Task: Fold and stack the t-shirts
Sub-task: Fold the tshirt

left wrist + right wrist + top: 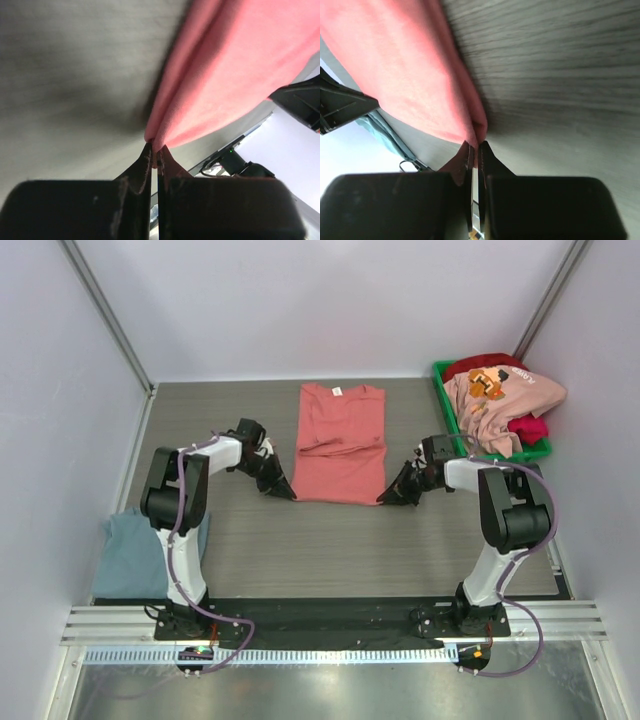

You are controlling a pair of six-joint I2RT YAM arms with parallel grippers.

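Note:
The salmon-red t-shirt (340, 445) lies on the grey table, its sides folded in to a long strip, neck at the far end. My left gripper (288, 494) is shut on its near left corner (156, 141). My right gripper (388, 498) is shut on its near right corner (479, 136). The grey-blue t-shirt (140, 552) lies folded at the near left of the table. The light pink t-shirt with orange print (495, 400) is heaped in the green bin (445, 398) over the crimson t-shirt (530, 428).
The green bin stands at the far right corner against the wall. White walls close in the table on three sides. The arm bases sit on a black strip (330, 615) at the near edge.

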